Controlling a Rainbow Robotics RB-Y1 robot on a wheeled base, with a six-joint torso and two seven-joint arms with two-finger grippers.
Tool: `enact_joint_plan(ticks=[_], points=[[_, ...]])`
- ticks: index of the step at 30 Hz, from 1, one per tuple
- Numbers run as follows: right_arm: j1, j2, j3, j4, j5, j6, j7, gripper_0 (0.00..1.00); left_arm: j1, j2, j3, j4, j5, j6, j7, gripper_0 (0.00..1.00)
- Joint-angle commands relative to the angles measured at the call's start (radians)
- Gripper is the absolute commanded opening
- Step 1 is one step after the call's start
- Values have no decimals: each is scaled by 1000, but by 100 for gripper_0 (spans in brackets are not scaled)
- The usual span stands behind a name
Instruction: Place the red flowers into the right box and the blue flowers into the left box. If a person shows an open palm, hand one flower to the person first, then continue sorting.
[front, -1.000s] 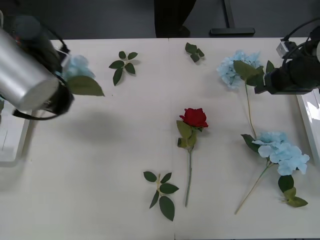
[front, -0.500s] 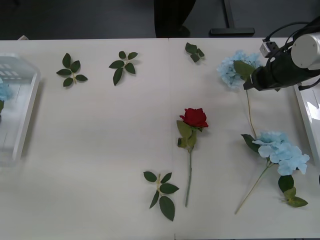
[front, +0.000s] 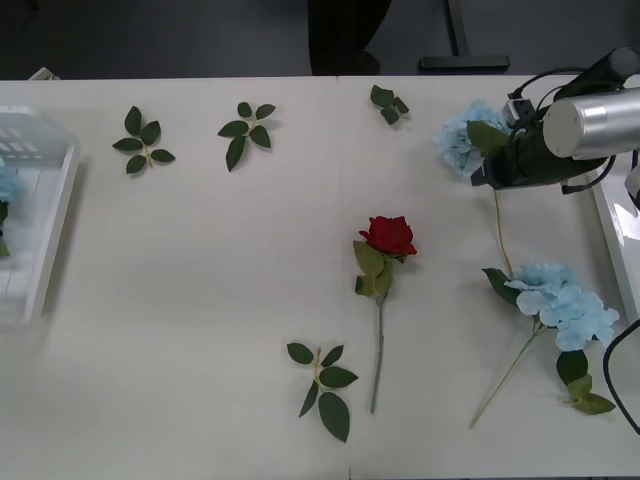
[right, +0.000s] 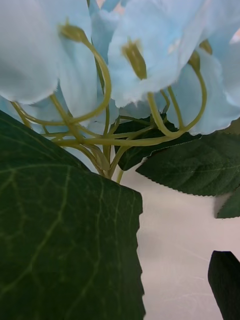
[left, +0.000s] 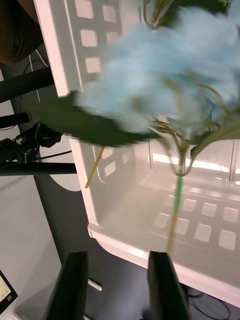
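- Our right gripper (front: 484, 172) sits near the far right corner of the surface, nosed in under the far blue flower (front: 464, 137), just where its stem leaves the head.
- Its wrist view looks straight into the pale petals (right: 150, 55) and the thin stalks (right: 107, 160) with a big leaf (right: 65, 240) close in front; we cannot tell how the jaws stand.
- To take this flower well, we should close on the main stem below the head, not on a leaf or on the thin stalks, which would probably slip or bend.
- The right box (front: 617, 235) lies at the right edge, but blue belongs in the left box (front: 52, 235) across the surface, so the hold must last a long carry or a handover.
- A second blue flower (front: 563, 305) lies near the right edge, its stem slanting toward the near edge; the stems pass close, so we should lift straight up.
- The rose (front: 388, 236) lies mid-surface, untouched.
- Our left gripper (left: 116, 280) hangs with jaws parted and empty over the left box (left: 150, 200), where a blue flower (left: 165, 85) already lies.
- No open palm shows.
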Motion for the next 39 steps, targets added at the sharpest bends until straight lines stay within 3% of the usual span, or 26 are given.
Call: enact_joint_plan(ticks=[1,6,15,18,23,25,29,39], points=[[-68,35,-5,40,30,-26,33,100,15,56,8,-5,16,-14,-8,100],[-74,55,-3,62,50,-49,27,100,16,68,10,-40,122,6,-27,100],[-74,75,-5,77,84,-72,17,75,16,79,64,-267,487,100,-24,100],[-74,84,-5,96,86,-93,14,66,15,57,56,-284,619,32,-18,100],[-74,94,-5,126,84,-133,14,61,44,-59,28,-285,657,-109,-30,100],[-74,98,-5,131,83,-134,13,31,71,-124,-1,-284,648,-228,-77,100],[-74,98,-5,131,83,-133,7,2,124,-203,-64,-285,668,-411,-146,100],[-106,78,-72,131,66,-16,7,0,216,-249,-219,-313,936,-652,-384,100]])
